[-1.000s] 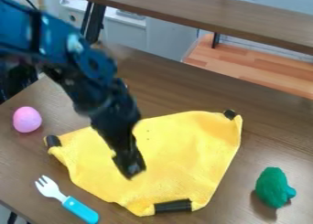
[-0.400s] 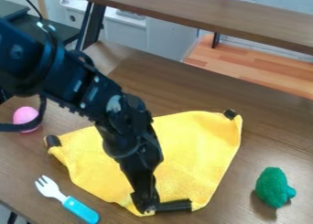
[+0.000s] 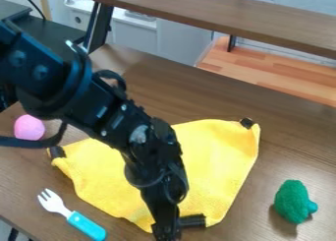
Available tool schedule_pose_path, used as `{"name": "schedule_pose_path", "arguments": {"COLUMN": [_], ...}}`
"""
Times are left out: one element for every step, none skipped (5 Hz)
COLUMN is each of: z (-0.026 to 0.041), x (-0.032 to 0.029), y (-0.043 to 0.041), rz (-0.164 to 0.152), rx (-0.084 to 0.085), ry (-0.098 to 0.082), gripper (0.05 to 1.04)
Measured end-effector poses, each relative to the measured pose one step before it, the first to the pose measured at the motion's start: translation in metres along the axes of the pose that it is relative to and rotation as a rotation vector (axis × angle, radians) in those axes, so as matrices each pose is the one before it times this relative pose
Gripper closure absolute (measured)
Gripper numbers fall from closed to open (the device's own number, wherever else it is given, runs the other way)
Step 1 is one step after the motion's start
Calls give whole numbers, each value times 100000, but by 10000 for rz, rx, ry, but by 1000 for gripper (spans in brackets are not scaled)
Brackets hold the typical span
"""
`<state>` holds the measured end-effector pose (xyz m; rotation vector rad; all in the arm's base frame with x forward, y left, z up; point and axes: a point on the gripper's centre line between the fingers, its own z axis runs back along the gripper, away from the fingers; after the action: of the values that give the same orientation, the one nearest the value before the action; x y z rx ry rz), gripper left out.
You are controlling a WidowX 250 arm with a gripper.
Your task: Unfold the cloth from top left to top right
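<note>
We look past the arm point(image 3: 118, 119), which comes in from the upper left and hides a broad strip through the middle of the cloth point(image 3: 216, 161). The left end of the black band point(image 3: 193, 221) at the cloth's near edge is covered too, as is the lower part of the pink egg point(image 3: 29, 126), behind a dark cable point(image 3: 33, 142).

We see the gripper point(image 3: 167, 231) pointing down at that near edge, just beside the band. Its tip is too dark for us to tell how wide it is, whether it has hold of anything, or whether it touches the cloth.

The cloth lies yellow and spread on the brown table point(image 3: 289, 136), slightly rumpled, with a black piece at its left corner point(image 3: 56, 152) and another at its far right corner point(image 3: 246, 123). We see a blue-handled fork point(image 3: 78, 221) to its left and a green lump point(image 3: 293, 200) to its right.
</note>
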<state>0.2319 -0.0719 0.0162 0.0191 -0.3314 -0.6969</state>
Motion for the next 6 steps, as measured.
{"name": "schedule_pose_path", "arguments": {"z": [-1438,-896,-473,-237,92,361], "x": [-58,995,613,517,-469,-872], "y": [-306,337,250,-152,373,349], "rz": [-38,94,101,-131,-46,-47], "rx": [129,288,72,-204,-429,-462], "ry": [212,-120,-42,7,167,246], "gripper": [82,109,380,685,909,1014]}}
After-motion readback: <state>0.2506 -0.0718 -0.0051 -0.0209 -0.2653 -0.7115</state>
